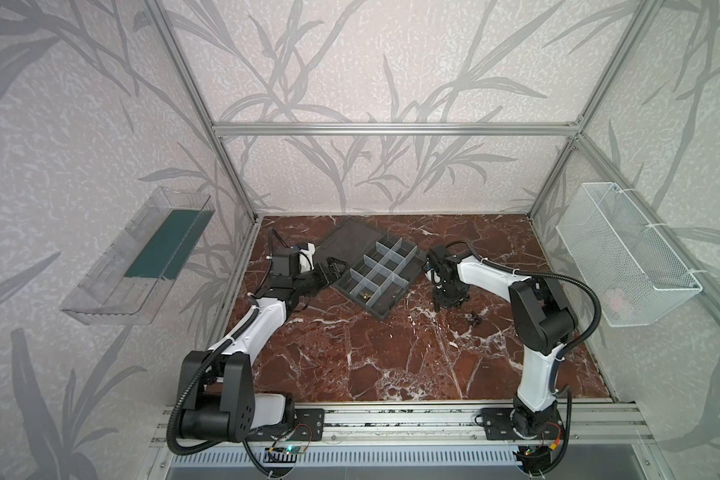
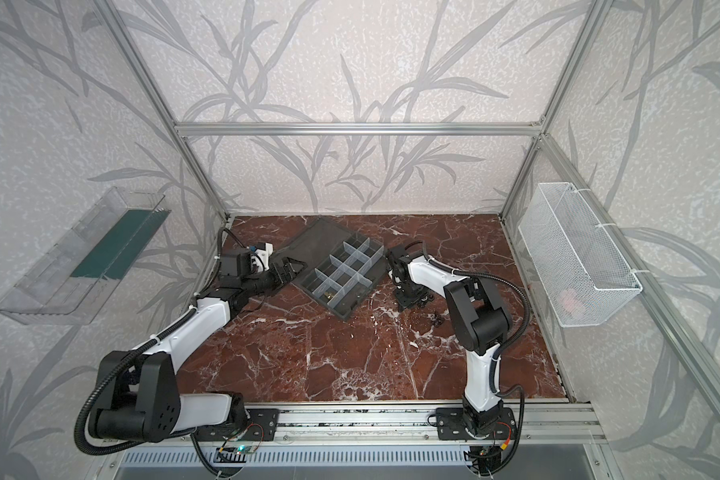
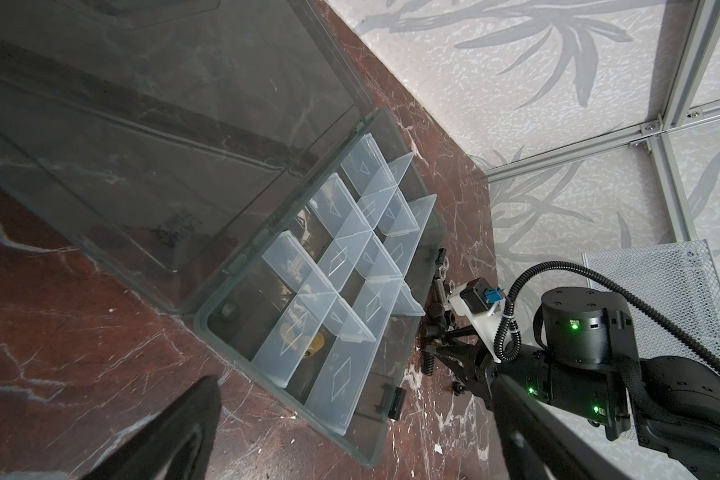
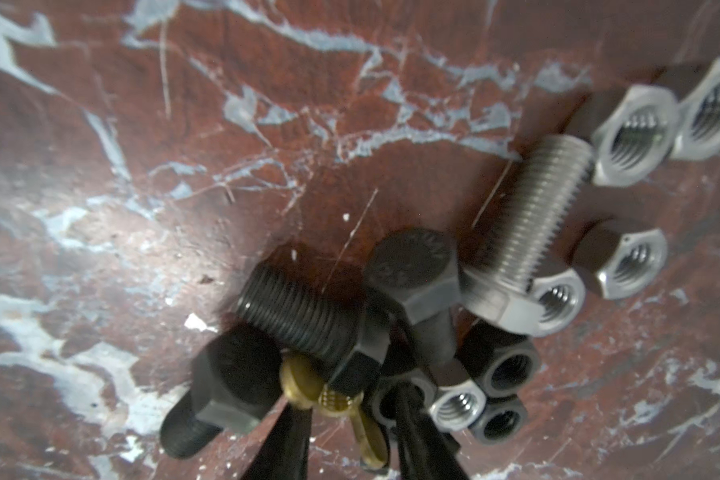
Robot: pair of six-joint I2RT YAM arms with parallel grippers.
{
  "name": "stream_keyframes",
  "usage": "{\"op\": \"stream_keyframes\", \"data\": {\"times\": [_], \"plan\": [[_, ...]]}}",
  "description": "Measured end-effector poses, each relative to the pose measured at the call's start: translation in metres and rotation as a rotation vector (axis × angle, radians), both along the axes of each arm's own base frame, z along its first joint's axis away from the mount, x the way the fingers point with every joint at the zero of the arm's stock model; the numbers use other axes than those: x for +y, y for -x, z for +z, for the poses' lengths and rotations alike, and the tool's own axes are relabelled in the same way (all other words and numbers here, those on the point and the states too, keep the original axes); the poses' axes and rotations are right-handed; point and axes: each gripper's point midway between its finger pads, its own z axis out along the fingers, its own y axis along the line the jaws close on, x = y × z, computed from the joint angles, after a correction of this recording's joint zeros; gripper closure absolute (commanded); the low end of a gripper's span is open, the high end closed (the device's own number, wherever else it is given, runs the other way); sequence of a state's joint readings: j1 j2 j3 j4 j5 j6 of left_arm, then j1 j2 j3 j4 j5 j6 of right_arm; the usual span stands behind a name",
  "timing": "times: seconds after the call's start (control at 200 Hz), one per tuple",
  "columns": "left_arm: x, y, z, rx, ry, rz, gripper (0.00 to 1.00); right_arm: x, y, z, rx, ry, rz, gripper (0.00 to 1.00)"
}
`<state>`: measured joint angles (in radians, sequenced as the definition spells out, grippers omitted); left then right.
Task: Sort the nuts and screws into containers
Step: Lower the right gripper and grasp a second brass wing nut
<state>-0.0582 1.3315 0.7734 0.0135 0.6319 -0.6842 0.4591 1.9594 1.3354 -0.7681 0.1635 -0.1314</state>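
The grey organizer box (image 1: pixel 393 305) lies open by the back wall, its lid (image 1: pixel 346 241) flat behind it and whitish dividers forming the containers (image 3: pixel 352 232). One cell holds a brass piece (image 3: pixel 313 345). My left gripper (image 1: pixel 334 269) hovers open at the box's left edge, its fingers (image 3: pixel 175 436) wide apart. My right gripper (image 4: pixel 346 397) points down into a pile of screws (image 4: pixel 300 316) and nuts (image 4: pixel 632 137) on the table right of the box. A brass wing nut (image 4: pixel 337 401) sits between its fingers (image 4: pixel 283 440), and a small gap shows at one finger. A few more screws (image 1: pixel 474 320) lie nearby.
A white mesh basket (image 1: pixel 624 257) hangs on the right wall and a clear bin (image 1: pixel 138 257) on the left wall. The red marble table (image 1: pixel 371 353) stretches in front of the box. Aluminium frame posts (image 1: pixel 551 183) stand at the back corners.
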Motion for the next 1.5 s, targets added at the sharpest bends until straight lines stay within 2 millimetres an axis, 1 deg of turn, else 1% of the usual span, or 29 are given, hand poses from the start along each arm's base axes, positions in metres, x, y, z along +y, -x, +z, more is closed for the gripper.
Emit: {"op": "stream_keyframes", "data": {"times": [0.245, 0.475, 0.585, 0.785, 0.865, 0.99, 1.075, 1.34, 1.499], "plan": [[0.0, 0.0, 0.0, 0.0, 0.0, 0.0, 0.01, 0.004, 0.001, 0.001, 0.007, -0.028, -0.007, 0.73], [0.0, 0.0, 0.0, -0.001, -0.001, 0.0, 0.01, 0.004, 0.002, 0.002, 0.009, -0.048, -0.02, 0.74], [0.0, 0.0, 0.0, -0.001, -0.001, 0.0, 0.01, 0.005, 0.007, 0.002, 0.017, -0.062, -0.03, 0.73], [0.0, 0.0, 0.0, -0.002, 0.0, 0.0, 0.01, 0.008, 0.015, 0.002, 0.039, -0.094, -0.035, 0.68], [0.0, 0.0, 0.0, -0.002, 0.0, 0.0, 0.0, 0.009, 0.018, 0.002, 0.047, -0.101, -0.035, 0.63], [0.0, 0.0, 0.001, -0.002, 0.001, -0.001, 0.0, 0.01, 0.019, 0.002, 0.054, -0.107, -0.036, 0.62], [0.0, 0.0, 0.001, -0.002, 0.002, -0.002, 0.01, 0.01, 0.019, 0.002, 0.055, -0.109, -0.038, 0.62], [-0.001, -0.001, 0.001, -0.007, 0.002, -0.003, 0.01, 0.01, 0.019, 0.002, 0.054, -0.11, -0.041, 0.71], [-0.001, -0.002, 0.0, -0.006, 0.004, -0.005, 0.01, 0.009, 0.022, 0.002, 0.057, -0.111, -0.048, 0.73]]}}
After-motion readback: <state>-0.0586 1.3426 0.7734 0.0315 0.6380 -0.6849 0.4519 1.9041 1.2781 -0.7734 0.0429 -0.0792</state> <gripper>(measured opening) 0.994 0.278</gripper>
